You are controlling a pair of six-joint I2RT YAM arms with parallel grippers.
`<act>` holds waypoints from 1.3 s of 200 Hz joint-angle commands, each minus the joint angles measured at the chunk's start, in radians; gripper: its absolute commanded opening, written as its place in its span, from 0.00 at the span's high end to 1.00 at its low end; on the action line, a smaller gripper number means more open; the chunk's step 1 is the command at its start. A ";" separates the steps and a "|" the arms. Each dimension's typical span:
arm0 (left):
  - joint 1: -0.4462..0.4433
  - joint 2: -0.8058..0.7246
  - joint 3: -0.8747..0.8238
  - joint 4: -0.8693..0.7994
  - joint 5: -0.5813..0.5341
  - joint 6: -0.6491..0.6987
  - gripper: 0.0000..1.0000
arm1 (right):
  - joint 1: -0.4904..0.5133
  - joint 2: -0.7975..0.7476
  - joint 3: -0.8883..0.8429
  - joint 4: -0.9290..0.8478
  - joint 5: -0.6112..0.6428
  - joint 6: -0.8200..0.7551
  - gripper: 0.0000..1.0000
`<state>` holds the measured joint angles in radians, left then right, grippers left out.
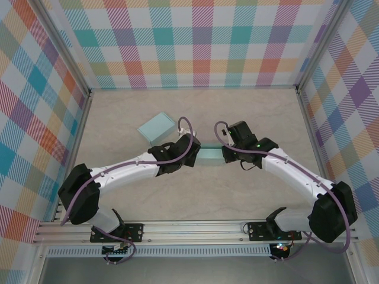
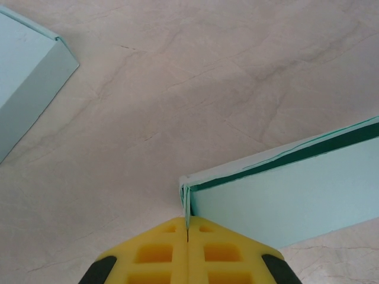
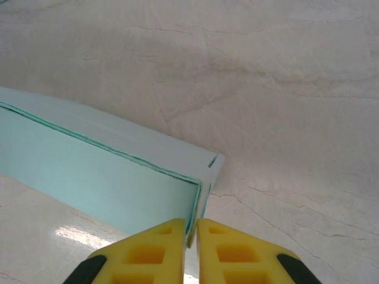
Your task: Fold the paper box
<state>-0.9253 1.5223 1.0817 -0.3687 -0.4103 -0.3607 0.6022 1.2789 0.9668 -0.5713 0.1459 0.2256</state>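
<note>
**Top view:** The box (image 1: 210, 157) sits mid-table, with my left gripper (image 1: 196, 155) and right gripper (image 1: 225, 155) at opposite ends. A second box (image 1: 158, 125) lies near, behind and to the left. The table (image 1: 266, 112) is open to the right. If I pull unevenly, the paper could tear or skew.

**Left wrist:** My left gripper (image 2: 187, 225) is pressed together on the thin end wall. It bites only at the corner, so it may slip.

**Right wrist:** My right gripper (image 3: 190, 228) pinches the other end wall near its corner. There is bare table beyond.
</note>
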 commanded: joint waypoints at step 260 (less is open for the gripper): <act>-0.059 0.104 0.068 -0.008 -0.026 -0.082 1.00 | 0.019 0.027 0.035 0.107 -0.150 0.208 0.94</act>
<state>-0.9485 1.5986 1.1275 -0.3916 -0.4995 -0.4347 0.6044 1.3186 0.9783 -0.5610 0.1009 0.4122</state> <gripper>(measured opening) 0.049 0.060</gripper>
